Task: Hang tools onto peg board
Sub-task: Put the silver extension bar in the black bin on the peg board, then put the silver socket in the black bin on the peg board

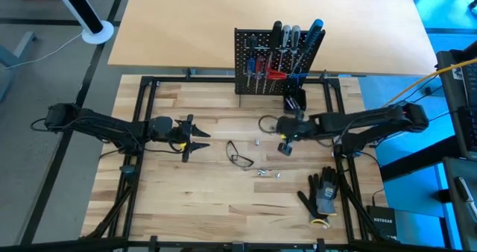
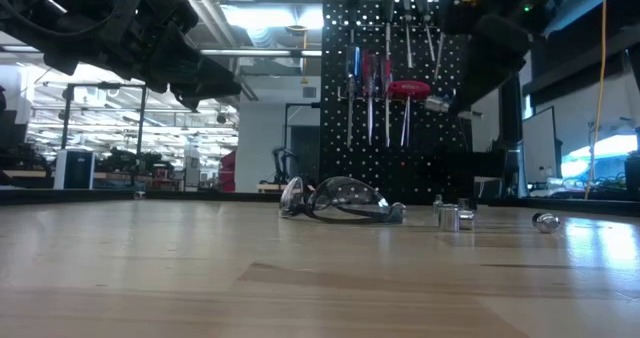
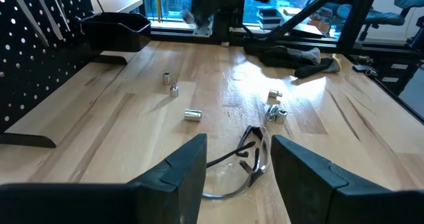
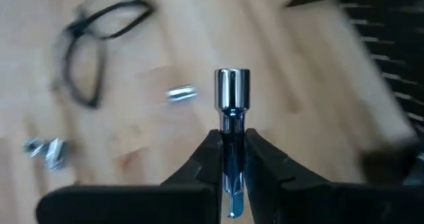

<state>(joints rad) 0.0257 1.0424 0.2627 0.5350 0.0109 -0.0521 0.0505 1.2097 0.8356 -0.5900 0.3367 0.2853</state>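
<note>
At the left of the overhead frame the left gripper (image 1: 200,138) hung above the pale wooden table (image 1: 194,200), its two dark fingers (image 3: 179,177) spread apart with nothing between them. Its own camera looked past those fingers at a pair of clear safety glasses with thin black arms (image 3: 246,163) lying flat on the wood just ahead.

Near the middle of the overhead frame the same glasses (image 1: 238,155) lay beside a scatter of small shiny metal sockets (image 1: 267,172), well apart from both arms.

At centre top stood the black perforated peg board (image 1: 257,54), upright on its short stand, with red-, blue- and black-handled screwdrivers (image 1: 277,58) already hanging on its face. From table height the board (image 2: 340,128) filled the middle of the frame behind the glasses.

Right of centre the right gripper (image 1: 285,136) sat just below the board, fingers (image 4: 205,161) pinched tight on a slim chrome socket piece (image 4: 232,105), held clear of the table.

At lower right a pair of black work gloves (image 1: 322,196) lay on the wood.
</note>
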